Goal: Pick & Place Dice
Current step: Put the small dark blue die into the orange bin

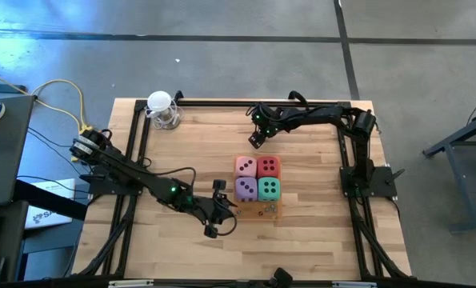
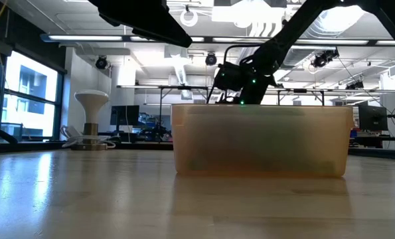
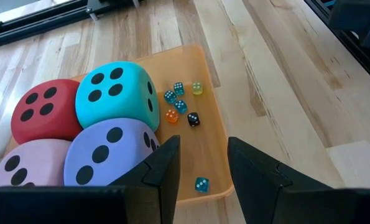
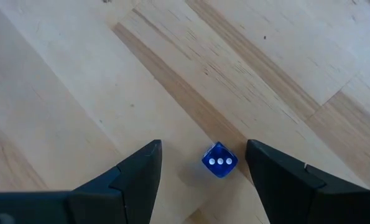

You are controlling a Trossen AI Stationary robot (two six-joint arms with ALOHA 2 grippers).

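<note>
Four big soft dice stand packed in a square on the orange tray (image 1: 271, 211): pink (image 1: 245, 166), red (image 1: 268, 166), lilac (image 1: 246, 189) and teal (image 1: 269, 189). Several tiny dice (image 3: 180, 102) lie on the tray's bare near strip. My left gripper (image 3: 203, 167) hovers open at the tray's near left corner, beside the lilac die (image 3: 107, 155), with nothing between its fingers. My right gripper (image 4: 202, 163) stands open over the bare table beyond the tray, pointing steeply down. A tiny blue die (image 4: 219, 160) showing three white pips lies on the wood between its fingers, apart from both.
A white round-headed stand (image 1: 162, 108) sits at the table's far left. Black frame rails (image 1: 142, 136) run along the left, right and far edges. In the low view the tray's translucent wall (image 2: 260, 139) hides what lies inside it. Bare wood lies around the tray.
</note>
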